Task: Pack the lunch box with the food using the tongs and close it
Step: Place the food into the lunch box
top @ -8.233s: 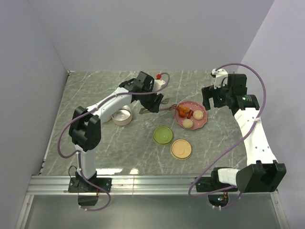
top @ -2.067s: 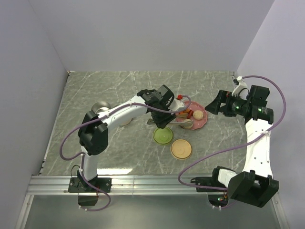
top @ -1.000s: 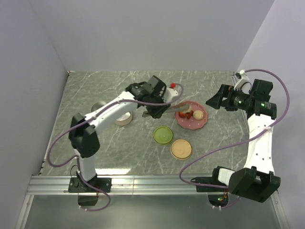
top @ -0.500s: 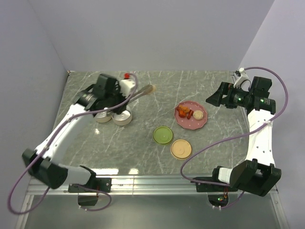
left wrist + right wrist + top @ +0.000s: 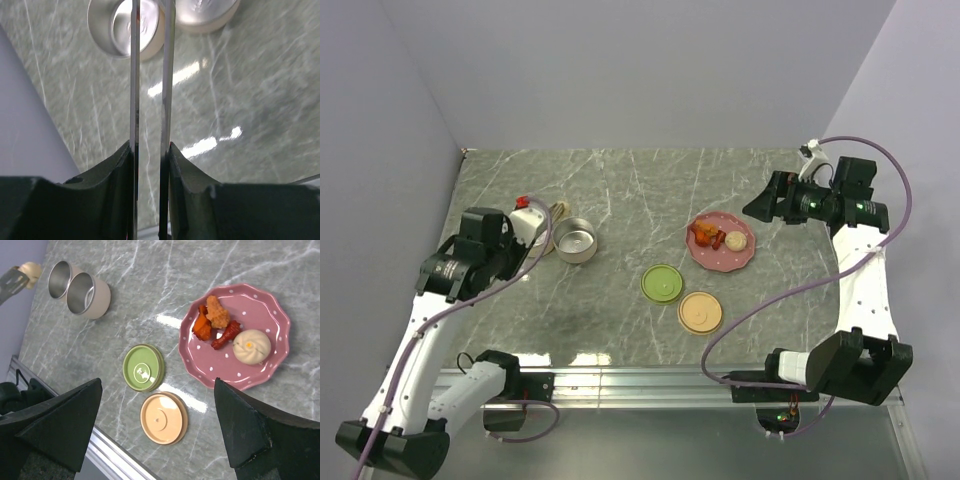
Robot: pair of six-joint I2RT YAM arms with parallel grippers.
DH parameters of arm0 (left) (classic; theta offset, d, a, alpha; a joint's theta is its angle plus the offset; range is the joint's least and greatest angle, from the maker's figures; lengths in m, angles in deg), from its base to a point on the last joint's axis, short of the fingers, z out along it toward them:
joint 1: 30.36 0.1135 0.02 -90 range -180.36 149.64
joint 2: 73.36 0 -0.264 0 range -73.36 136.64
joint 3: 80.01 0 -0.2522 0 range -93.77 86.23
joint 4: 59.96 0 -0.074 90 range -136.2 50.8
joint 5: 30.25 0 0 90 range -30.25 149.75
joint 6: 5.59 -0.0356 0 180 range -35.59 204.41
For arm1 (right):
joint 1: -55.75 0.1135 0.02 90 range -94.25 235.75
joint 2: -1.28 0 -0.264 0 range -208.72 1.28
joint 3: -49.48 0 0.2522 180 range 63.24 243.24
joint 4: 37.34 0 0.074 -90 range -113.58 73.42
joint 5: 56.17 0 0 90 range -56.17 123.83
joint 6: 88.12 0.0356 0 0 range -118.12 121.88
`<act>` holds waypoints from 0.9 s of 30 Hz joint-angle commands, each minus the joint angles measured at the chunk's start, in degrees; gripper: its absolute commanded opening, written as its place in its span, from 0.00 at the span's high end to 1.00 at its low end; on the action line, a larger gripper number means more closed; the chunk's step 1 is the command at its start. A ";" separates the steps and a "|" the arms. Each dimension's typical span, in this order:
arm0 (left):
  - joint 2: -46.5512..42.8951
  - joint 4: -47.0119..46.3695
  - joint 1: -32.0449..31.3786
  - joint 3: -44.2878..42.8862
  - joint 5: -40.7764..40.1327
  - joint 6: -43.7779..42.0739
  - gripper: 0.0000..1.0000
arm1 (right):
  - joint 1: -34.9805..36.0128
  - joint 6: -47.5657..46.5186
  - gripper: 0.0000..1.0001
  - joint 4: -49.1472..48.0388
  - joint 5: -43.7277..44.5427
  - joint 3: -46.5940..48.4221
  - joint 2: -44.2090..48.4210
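Note:
My left gripper [image 5: 150, 147] is shut on the silver tongs [image 5: 167, 75], one arm against each pad. From above, the left gripper [image 5: 532, 238] sits at the table's left. The tong tips pinch a beige ball [image 5: 31, 270] just beyond the left steel lunch box cup [image 5: 60, 277]; whether it hangs over the cup I cannot tell. The second cup [image 5: 90, 295] stands against the first. On the pink plate [image 5: 260, 305] lie red-orange chunks [image 5: 212, 320] and another beige ball [image 5: 251, 346]. My right gripper [image 5: 157, 425] hangs open, high over the plate's right side.
A green lid [image 5: 662, 283] and a peach lid [image 5: 700, 312] lie flat near the table's middle front. A grey wall runs close along the left side. The metal rail [image 5: 640, 385] marks the near edge.
My left arm has swung from beside the plate back to the far left, carrying the tongs and the beige ball to the steel cups. The right arm has barely shifted.

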 commanded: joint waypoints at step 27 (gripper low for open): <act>14.89 4.11 15.32 -2.18 5.07 -4.12 0.78 | 4.02 0.81 0.00 -3.95 2.59 -1.26 0.22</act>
